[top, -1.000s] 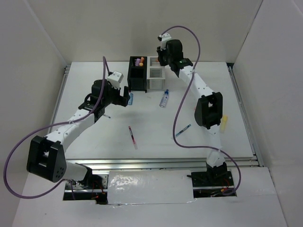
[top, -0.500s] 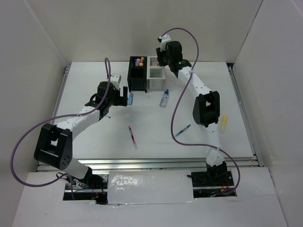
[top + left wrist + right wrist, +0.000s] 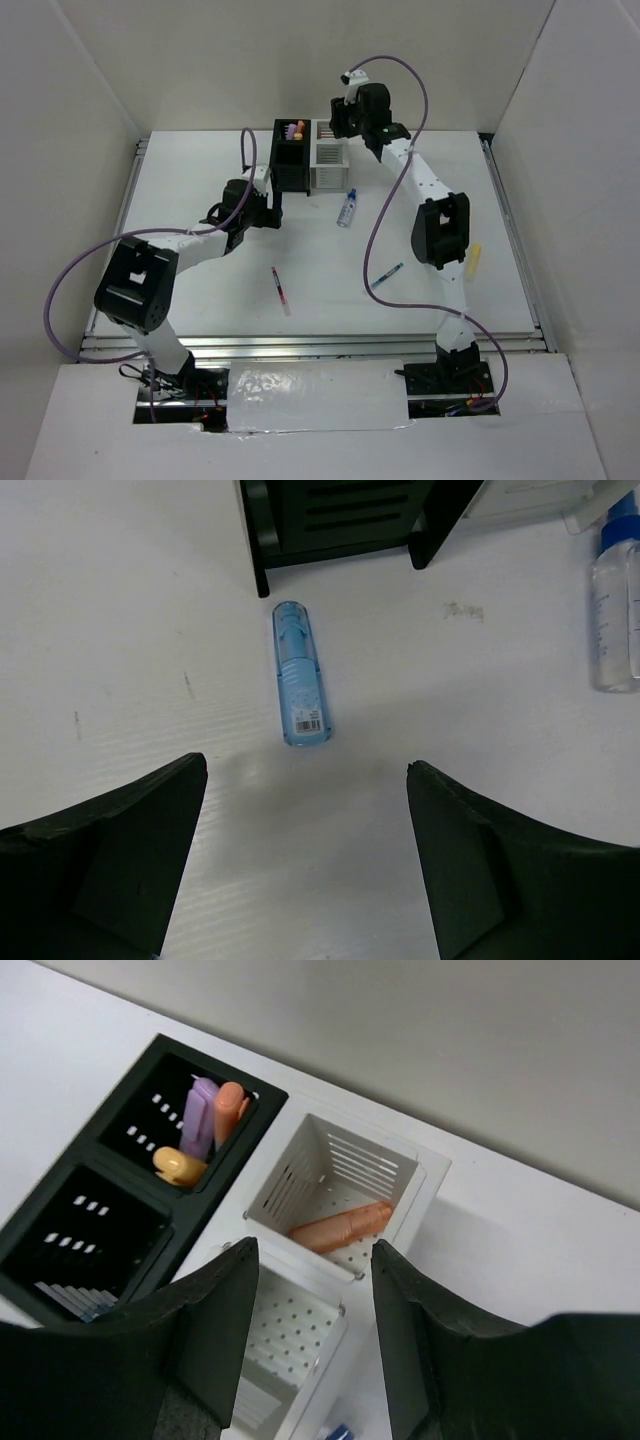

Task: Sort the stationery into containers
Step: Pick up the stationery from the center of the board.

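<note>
Two open claws, one by a blue marker and one over the boxes.

The left claw [image 3: 305, 800] is wide open and holds nothing. A blue marker [image 3: 300, 675] lies flat on the desk [image 3: 120, 630], between the claw's fingers and the black box [image 3: 335, 520]. The right claw [image 3: 315, 1270] is open and empty too, up above the white box [image 3: 320, 1165], where an orange marker [image 3: 340, 1228] lies in one part. A purple marker [image 3: 197, 1120], a peach marker [image 3: 230, 1110] and a yellow stub [image 3: 178, 1165] stand in one part of the black box. A clear tube [image 3: 346, 208], a red pen [image 3: 279, 288], a blue pen [image 3: 387, 275] and a yellow marker [image 3: 473, 258] lie apart on the desk.
</note>
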### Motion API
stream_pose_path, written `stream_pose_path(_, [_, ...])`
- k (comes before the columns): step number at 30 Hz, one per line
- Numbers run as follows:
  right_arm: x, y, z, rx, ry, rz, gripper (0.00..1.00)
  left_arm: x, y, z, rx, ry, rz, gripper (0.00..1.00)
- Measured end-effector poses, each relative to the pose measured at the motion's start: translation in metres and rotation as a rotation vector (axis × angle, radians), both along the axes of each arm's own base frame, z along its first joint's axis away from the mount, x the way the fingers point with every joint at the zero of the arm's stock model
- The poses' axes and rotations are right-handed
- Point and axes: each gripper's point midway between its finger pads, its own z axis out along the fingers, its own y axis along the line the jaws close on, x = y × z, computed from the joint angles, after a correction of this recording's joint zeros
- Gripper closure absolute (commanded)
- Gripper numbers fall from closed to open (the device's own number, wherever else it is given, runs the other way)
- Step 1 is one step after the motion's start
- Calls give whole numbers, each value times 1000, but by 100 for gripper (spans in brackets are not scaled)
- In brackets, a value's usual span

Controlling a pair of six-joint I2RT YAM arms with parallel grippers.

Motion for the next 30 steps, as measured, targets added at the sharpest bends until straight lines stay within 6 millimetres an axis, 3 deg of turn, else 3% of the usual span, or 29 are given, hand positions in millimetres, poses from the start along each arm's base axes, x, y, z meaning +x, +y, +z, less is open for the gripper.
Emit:
stream_pose_path(3, [-12, -7, 25, 54, 8, 5, 43, 3, -5, -14, 13, 17, -5, 7])
stream_pose_path(7, [-32, -22, 75, 112, -28, 6, 44, 14, -8, -32, 39, 47, 14, 7])
stream_pose_path(10, [-47, -37, 115, 142, -75, 2, 44, 24, -10, -39, 53, 55, 30, 7])
stream_pose_path(14, [-60, -55, 147, 170, -111, -5, 44, 28, -10, -44, 68, 58, 46, 9])
stream_pose_path(17, [-62, -66, 152, 179, -109, -14, 44, 32, -11, -48, 83, 68, 59, 10])
stream_pose_path(21, [-62, -76, 137, 172, -64, -26, 44, 39, -14, -55, 90, 98, 77, 13])
stream_pose_path(24, [-64, -77, 127, 168, -31, -23, 43, 42, -13, -57, 104, 118, 92, 17])
stream_pose_path(30, [-67, -76, 126, 170, -21, -11, 44, 51, -14, -61, 116, 155, 123, 28])
